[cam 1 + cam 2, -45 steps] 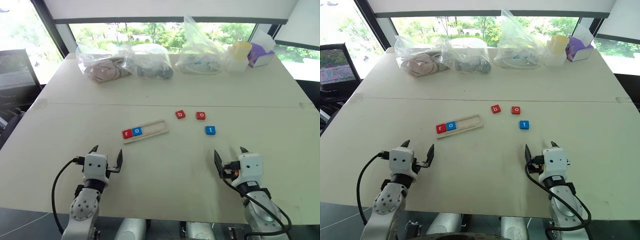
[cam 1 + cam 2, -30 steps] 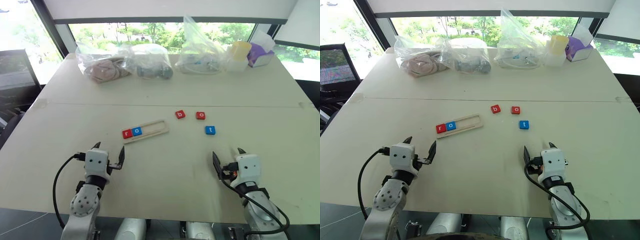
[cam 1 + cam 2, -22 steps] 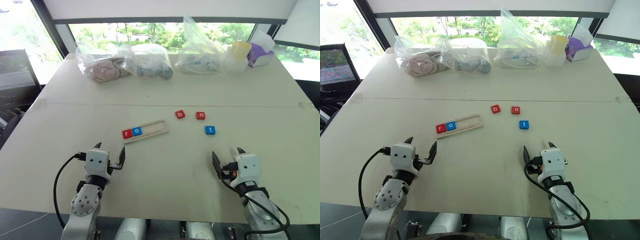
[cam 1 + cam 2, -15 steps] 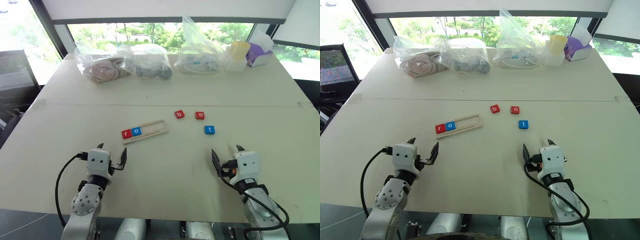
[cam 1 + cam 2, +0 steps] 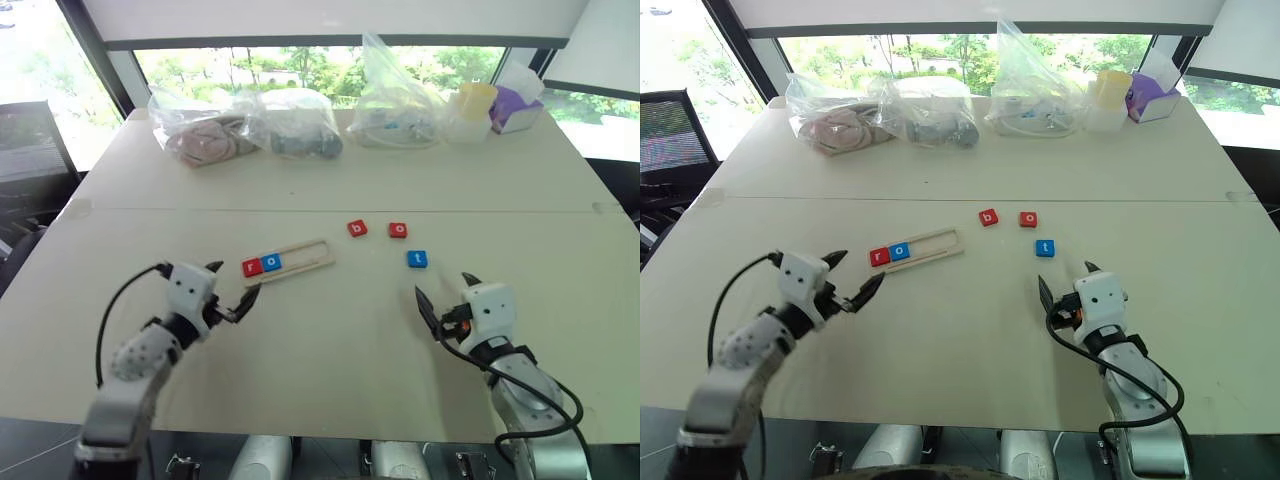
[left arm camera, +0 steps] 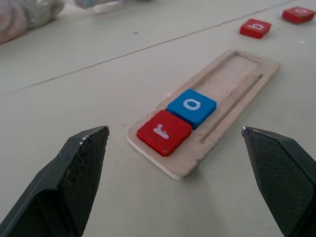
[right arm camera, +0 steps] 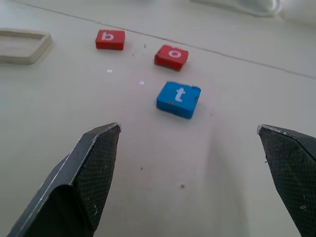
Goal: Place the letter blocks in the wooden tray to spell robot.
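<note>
With the red r tile [image 5: 253,267] and blue o tile [image 5: 272,263] seated at the left end of the wooden tray [image 5: 312,254], the red b tile [image 5: 357,228] on the table [image 5: 330,350] comes next. Both the left end effector [image 5: 234,286] and right end effector [image 5: 445,293] are open and empty; the right, nearest the blue t tile [image 5: 417,259], should pass over it to b, keeping the letter upright.
</note>
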{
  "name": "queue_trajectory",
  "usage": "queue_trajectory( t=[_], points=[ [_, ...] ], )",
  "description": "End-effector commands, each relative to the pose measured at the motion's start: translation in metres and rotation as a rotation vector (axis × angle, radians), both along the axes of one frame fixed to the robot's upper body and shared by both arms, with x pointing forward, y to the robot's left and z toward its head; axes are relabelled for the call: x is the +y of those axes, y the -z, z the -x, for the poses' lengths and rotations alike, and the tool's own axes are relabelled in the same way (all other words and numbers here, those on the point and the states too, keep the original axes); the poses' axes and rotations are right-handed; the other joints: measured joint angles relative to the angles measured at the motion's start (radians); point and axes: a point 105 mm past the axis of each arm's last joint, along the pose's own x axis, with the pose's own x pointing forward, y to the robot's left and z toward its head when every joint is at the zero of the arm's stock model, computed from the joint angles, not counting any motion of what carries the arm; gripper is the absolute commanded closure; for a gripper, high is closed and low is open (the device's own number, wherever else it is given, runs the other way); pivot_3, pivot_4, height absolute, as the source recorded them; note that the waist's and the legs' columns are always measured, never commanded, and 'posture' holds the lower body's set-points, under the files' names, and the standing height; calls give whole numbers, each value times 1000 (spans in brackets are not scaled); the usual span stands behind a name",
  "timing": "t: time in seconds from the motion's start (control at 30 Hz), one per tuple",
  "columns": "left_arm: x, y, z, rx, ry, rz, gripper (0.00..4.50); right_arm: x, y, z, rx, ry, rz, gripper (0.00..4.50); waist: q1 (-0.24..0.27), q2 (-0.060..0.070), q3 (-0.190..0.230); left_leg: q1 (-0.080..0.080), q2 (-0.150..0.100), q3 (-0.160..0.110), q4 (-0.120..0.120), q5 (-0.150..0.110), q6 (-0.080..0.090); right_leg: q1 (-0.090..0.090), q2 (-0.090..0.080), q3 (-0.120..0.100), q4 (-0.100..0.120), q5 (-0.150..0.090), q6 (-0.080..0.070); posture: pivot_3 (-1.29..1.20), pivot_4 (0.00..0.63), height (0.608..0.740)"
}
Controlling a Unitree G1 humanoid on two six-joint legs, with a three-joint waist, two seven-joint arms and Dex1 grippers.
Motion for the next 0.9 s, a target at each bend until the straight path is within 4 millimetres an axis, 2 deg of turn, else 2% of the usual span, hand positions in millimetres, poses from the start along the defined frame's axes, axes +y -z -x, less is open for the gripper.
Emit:
queue_trajectory(
  t=[0.03,0.17,0.37,0.6,0.9],
  points=[
    [16,-18,-16,30,122,-7,17,4,-15,-7,-46,-26,-15,0,0,0,0,0,0,0,0,0,0,0,0,0,0,1,0,0,150,740],
    [30,-30,-35,130,296,-26,17,10,-26,-13,-74,-46,-13,0,-1,0,0,0,-1,0,-1,0,0,-1,0,0,0,4,-1,0,150,740],
    [22,-24,-49,330,573,-96,17,21,-34,-13,-99,-78,12,0,-4,0,0,-1,-3,1,-1,0,0,-1,0,0,0,5,0,0,150,740],
    [9,-17,-64,324,677,-213,17,15,-35,-6,-96,-33,17,0,-25,-1,1,-1,-3,2,-1,0,0,-1,1,1,1,5,0,0,150,740],
    [0,-5,-70,270,696,-257,17,12,-33,0,-86,-1,22,0,-26,-1,1,0,-2,2,0,0,0,-1,1,1,2,5,0,0,150,740]
  ],
)
